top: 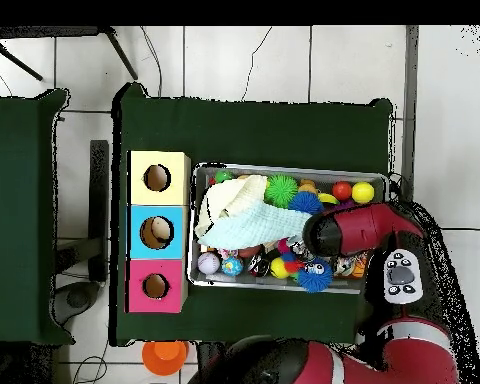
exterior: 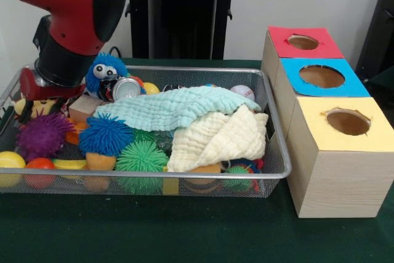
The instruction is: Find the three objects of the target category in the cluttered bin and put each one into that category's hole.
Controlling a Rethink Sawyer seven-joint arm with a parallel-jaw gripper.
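The silver wire-mesh bin [exterior: 184, 177] lies on the green table, crowded with balls, toys and cloths; it also shows in the overhead view [top: 289, 168]. My gripper [exterior: 29, 108] is low in the bin's left end, under the red arm [exterior: 68, 10], right by a small yellow soft thing [exterior: 38, 106] that may be a plush. The arm [top: 354, 230] hides the gripper in the overhead view. No orange striped tiger shows. A mint cloth [exterior: 166, 108] and a cream cloth [exterior: 218, 137] cover the bin's middle and right.
Three wooden boxes stand right of the bin, with red [exterior: 303, 42], blue [exterior: 321, 76] and yellow [exterior: 348, 121] holes. In the bin: a blue fuzzy googly-eyed toy [exterior: 104, 69], a can [exterior: 126, 88], purple [exterior: 43, 133], blue [exterior: 104, 133] and green [exterior: 141, 155] spiky balls, a baseball [exterior: 242, 92].
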